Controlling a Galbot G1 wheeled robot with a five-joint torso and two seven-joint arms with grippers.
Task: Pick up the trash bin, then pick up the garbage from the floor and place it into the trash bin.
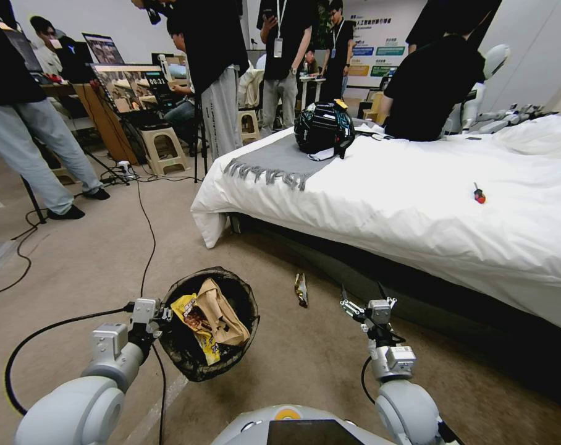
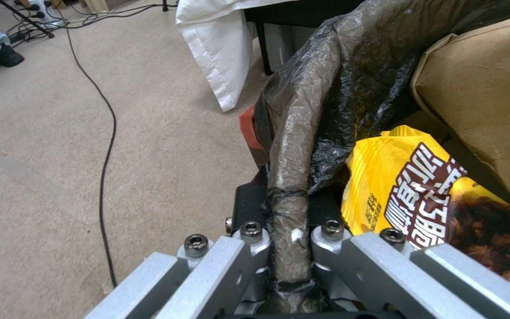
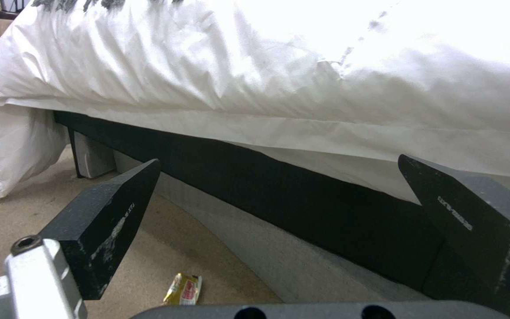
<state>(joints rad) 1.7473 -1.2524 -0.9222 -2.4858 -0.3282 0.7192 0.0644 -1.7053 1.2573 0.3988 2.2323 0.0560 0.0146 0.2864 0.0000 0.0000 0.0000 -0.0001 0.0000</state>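
My left gripper (image 1: pixel 163 316) is shut on the rim of the trash bin (image 1: pixel 251 307), lined with a crinkled black bag, and holds it above the carpet at my front left. In the left wrist view the left gripper (image 2: pixel 290 232) pinches the bag-wrapped rim of the trash bin (image 2: pixel 338 79). Inside lie a yellow snack wrapper (image 1: pixel 191 312) (image 2: pixel 396 195) and brown paper (image 1: pixel 222 315) (image 2: pixel 485 97). One piece of garbage, a small yellow-and-red wrapper (image 1: pixel 301 289) (image 3: pixel 183 289), lies on the floor beside the bed. My right gripper (image 1: pixel 362 295) (image 3: pixel 279 177) hangs open and empty, right of that wrapper.
A bed (image 1: pixel 416 204) with white bedding and a dark base fills the right side; a black helmet (image 1: pixel 324 127) and a small red object (image 1: pixel 479 196) lie on it. A black cable (image 1: pixel 147 235) runs across the carpet. People, stools and desks stand at the back left.
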